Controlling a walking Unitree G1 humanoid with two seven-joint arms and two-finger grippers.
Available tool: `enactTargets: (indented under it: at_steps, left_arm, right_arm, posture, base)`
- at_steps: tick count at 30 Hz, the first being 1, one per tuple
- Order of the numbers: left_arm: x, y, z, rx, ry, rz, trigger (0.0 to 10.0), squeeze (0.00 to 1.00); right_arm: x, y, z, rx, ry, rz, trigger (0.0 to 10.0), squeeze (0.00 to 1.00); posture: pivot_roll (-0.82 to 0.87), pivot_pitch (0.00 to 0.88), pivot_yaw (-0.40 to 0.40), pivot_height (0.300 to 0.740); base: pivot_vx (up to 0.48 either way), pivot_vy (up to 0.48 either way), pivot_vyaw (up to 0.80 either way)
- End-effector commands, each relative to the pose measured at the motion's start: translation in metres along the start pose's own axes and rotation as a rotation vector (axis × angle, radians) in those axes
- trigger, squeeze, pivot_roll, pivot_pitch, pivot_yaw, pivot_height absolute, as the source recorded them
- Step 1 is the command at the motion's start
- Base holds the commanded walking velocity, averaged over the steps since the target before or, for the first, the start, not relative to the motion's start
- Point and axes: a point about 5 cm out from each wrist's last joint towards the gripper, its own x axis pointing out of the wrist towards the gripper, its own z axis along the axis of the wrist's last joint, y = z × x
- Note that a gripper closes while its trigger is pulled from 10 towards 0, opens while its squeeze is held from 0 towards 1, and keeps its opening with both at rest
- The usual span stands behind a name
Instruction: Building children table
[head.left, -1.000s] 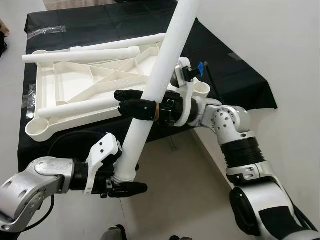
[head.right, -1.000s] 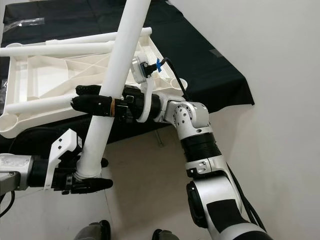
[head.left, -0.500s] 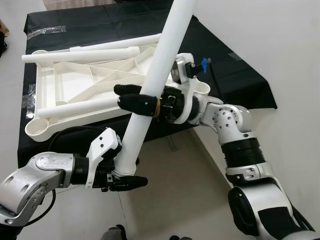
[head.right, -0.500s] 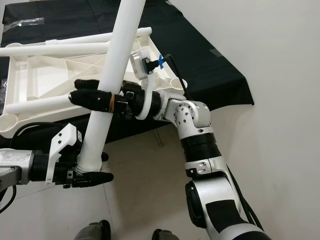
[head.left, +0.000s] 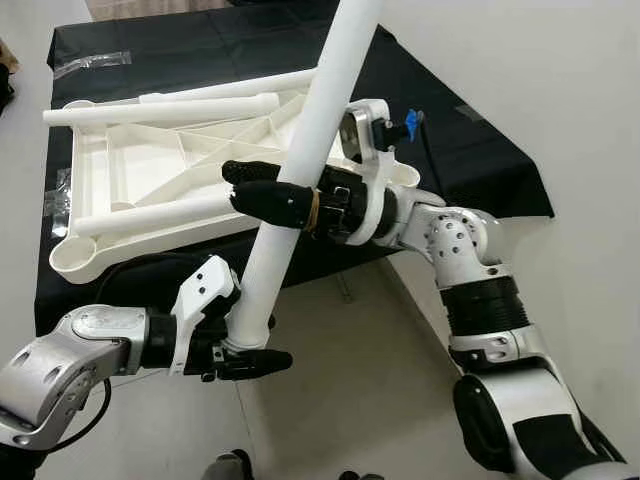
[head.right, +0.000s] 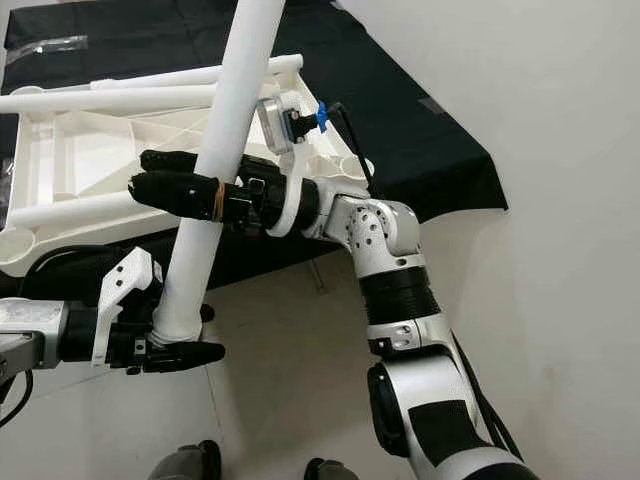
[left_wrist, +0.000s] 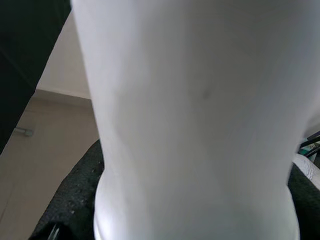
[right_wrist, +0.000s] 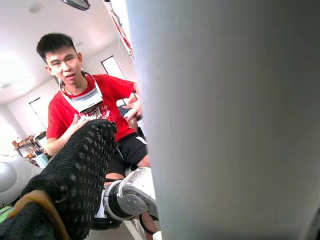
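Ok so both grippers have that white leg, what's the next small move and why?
Probably swing the white table leg's lower end toward a corner socket of the upturned tabletop. The left gripper clamps its base off the table's edge, over the floor, while the right gripper steadies mid-shaft.

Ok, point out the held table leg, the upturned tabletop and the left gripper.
table leg (head.left: 300, 180), left eye view, mid shaft.
tabletop (head.left: 150, 160), left eye view, ribbed underside.
left gripper (head.left: 245, 350), left eye view, between fingertips at the leg's lower end.

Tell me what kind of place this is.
Probably an indoor room used as an assembly spot: tiled floor, plain white wall, and a black cloth spread under an upturned white tabletop.
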Motion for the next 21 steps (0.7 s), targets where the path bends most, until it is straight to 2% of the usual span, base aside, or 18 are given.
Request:
enactTargets:
  at_steps: [1, 11, 12, 13, 21]
  left_arm:
    - [0.0036, -0.0043, -0.0003, -0.008, -0.011, -0.038, 10.0, 0.0]
    - [0.004, -0.0061, 0.0009, -0.01, -0.012, -0.054, 10.0, 0.0]
    - [0.004, -0.0061, 0.001, -0.009, -0.012, -0.055, 10.0, 0.0]
    - [0.0041, -0.0062, 0.001, -0.009, -0.011, -0.057, 10.0, 0.0]
    - [0.0026, -0.0064, 0.0008, -0.015, -0.009, -0.059, 10.0, 0.0]
  right_arm:
    - [0.0048, 0.0038, -0.0021, -0.004, 0.01, 0.026, 10.0, 0.0]
    - [0.0075, 0.0013, -0.0049, -0.014, 0.029, 0.018, 10.0, 0.0]
    - [0.0084, 0.0008, -0.0052, -0.018, 0.028, 0.016, 3.8, 0.0]
    - [0.009, 0.0003, -0.0056, -0.019, 0.03, 0.014, 0.0, 0.0]
    - [0.0081, 0.0019, -0.0054, -0.016, 0.027, 0.027, 0.0, 0.0]
  posture:
    - [0.05, 0.197, -0.042, 0.74]
    - [0.05, 0.201, -0.044, 0.74]
    - [0.05, 0.201, -0.042, 0.74]
    - [0.05, 0.202, -0.041, 0.74]
    - [0.05, 0.203, -0.043, 0.74]
  base:
    - [0.0, 0.0, 0.0]
    - [0.0, 0.0, 0.0]
    - [0.0, 0.0, 0.0]
    - [0.0, 0.0, 0.0]
    - [0.0, 0.0, 0.0]
